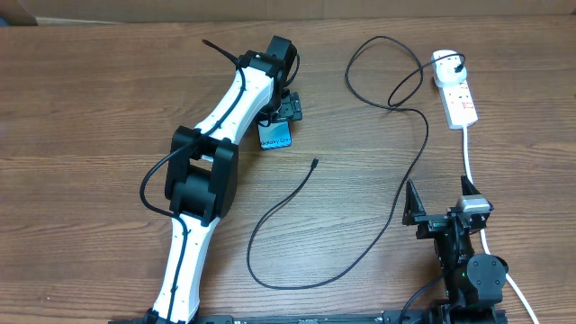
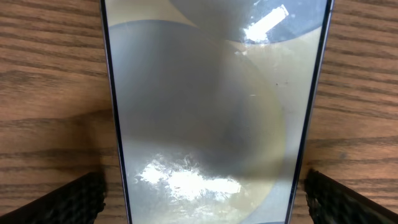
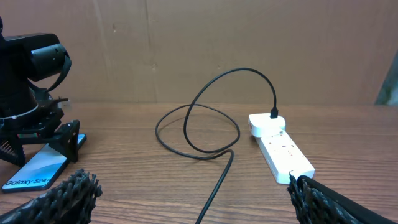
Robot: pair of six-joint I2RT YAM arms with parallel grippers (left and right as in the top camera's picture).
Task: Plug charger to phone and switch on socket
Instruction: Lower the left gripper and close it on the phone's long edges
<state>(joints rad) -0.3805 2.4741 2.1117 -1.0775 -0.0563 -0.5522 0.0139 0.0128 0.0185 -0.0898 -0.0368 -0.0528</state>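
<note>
While the overhead view spans the whole brown wooden surface (image 1: 90, 108), both it and the right wrist view read the lettering. Long thin black charger cable (image 1: 426, 135): plugged into the white extension socket (image 1: 456, 90), tip free. Slim blue-screened phone (image 3: 34, 171): marked "Galaxy S24+", straddled by the released left pincer (image 2: 204, 196). Right pincer (image 3: 196, 196): released, empty.

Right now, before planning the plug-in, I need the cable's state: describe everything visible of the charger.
The charger is a thin black cable lying slack on the wooden table. One end sits plugged in the white socket; it loops once, sweeps in a wide curve, and its small connector tip lies free, apart from the phone. Nothing grips it.
</note>
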